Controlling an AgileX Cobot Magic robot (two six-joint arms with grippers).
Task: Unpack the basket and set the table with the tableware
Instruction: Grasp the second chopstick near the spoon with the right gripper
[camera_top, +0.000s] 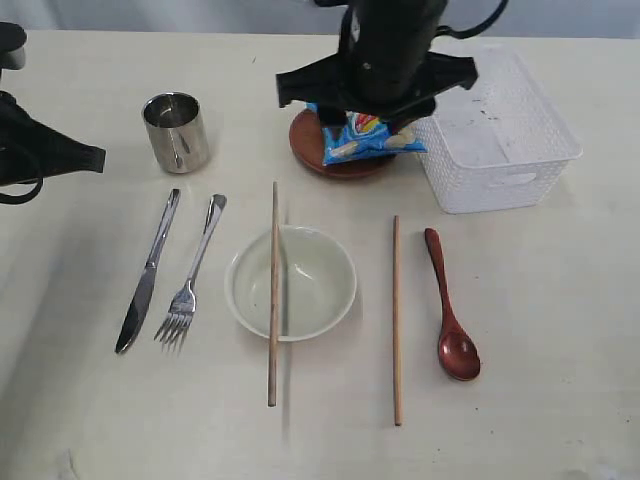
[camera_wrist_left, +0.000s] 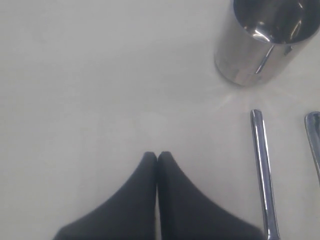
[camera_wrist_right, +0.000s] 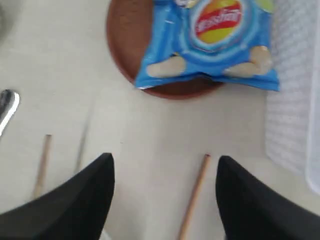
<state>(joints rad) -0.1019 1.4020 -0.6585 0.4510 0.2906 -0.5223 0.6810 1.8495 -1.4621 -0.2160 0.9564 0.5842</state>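
Note:
The white basket (camera_top: 497, 150) stands at the back right of the table (camera_top: 560, 330). Beside it, a small brown plate (camera_top: 310, 150) carries a blue snack bag (camera_top: 365, 135). Laid out in front are a steel cup (camera_top: 176, 130), knife (camera_top: 148, 272), fork (camera_top: 192, 275), cream bowl (camera_top: 310, 290), one chopstick (camera_top: 273, 300) lying across the bowl, a second chopstick (camera_top: 396, 320) and a red-brown spoon (camera_top: 450, 315). My right gripper (camera_wrist_right: 165, 162) is open and empty above the table, just in front of the plate (camera_wrist_right: 127, 55). My left gripper (camera_wrist_left: 157, 155) is shut and empty near the cup (camera_wrist_left: 265, 42).
The right arm (camera_top: 375, 60) hangs over the plate and hides its back part. The basket's wall (camera_wrist_right: 295, 100) lies close to the right gripper's side. The left arm (camera_top: 40, 150) sits at the table's left edge, beside the knife handle (camera_wrist_left: 262, 170).

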